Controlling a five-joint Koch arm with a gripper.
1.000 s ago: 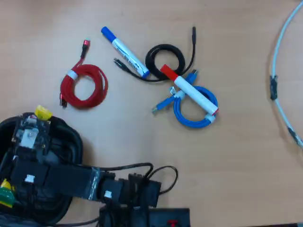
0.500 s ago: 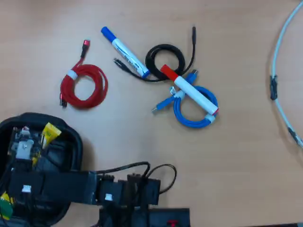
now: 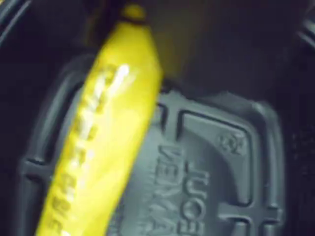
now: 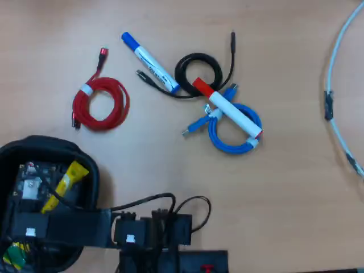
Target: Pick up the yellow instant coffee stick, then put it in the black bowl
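Observation:
The yellow instant coffee stick (image 4: 67,183) lies slantwise inside the rim of the black bowl (image 4: 85,165) at the lower left of the overhead view. My gripper (image 4: 35,185) hangs over the bowl just left of the stick. In the wrist view the stick (image 3: 106,132) runs from the top centre down to the lower left, blurred, above the bowl's ribbed base (image 3: 216,162). Its upper end disappears into a dark shape at the top edge. The jaws do not show clearly in either view, so I cannot tell whether they hold the stick.
Beyond the bowl lie a red coiled cable (image 4: 100,102), a blue-capped white marker (image 4: 150,62), a black coiled cable (image 4: 198,71), and a red-capped white marker (image 4: 227,108) across a blue cable (image 4: 233,133). A grey cable (image 4: 335,108) curves along the right edge.
The arm has pulled back toward the lower edge. The stick has gone from the bowl's far rim to well inside the bowl, and more of its length shows now.

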